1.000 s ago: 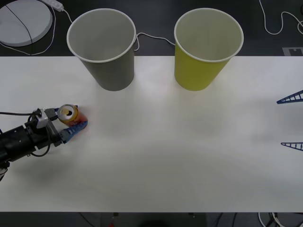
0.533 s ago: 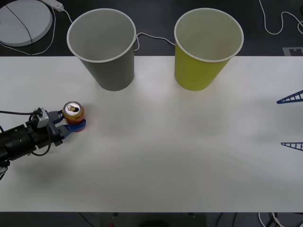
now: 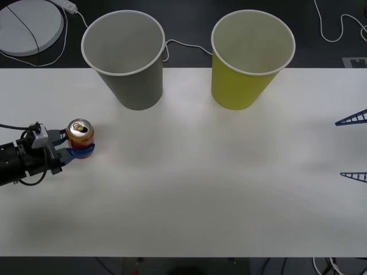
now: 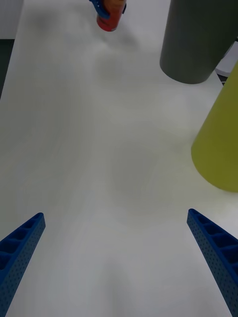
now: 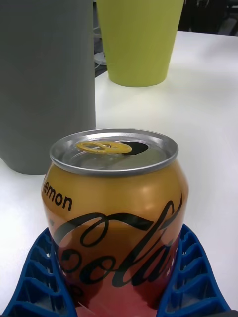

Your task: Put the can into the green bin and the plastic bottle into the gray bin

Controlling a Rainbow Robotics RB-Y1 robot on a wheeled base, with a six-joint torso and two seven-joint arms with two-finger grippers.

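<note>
Left gripper [image 3: 73,144] at the near-left of the desk, black arm reaching in from the left edge, blue ribbed jaws clamped on the upright red-orange drink can [image 3: 79,137]. Right gripper [image 3: 353,148] parked at the right edge, jaws spread wide.

Black left arm [image 3: 20,163] — cabled — with blue ribbed jaws.

— What else is on my screen besides the work itself?

— I see a white table [image 3: 189,189] spanning the front view, with a dark floor [image 3: 189,57] beyond its far edge.

— Anything on that floor?

— At far left I make out a round white disc [image 3: 28,26] with a dark line across it. A white cable [image 3: 182,47] runs along the floor behind the table's far edge. Another white cable [image 3: 338,28] loops at far right.
</note>
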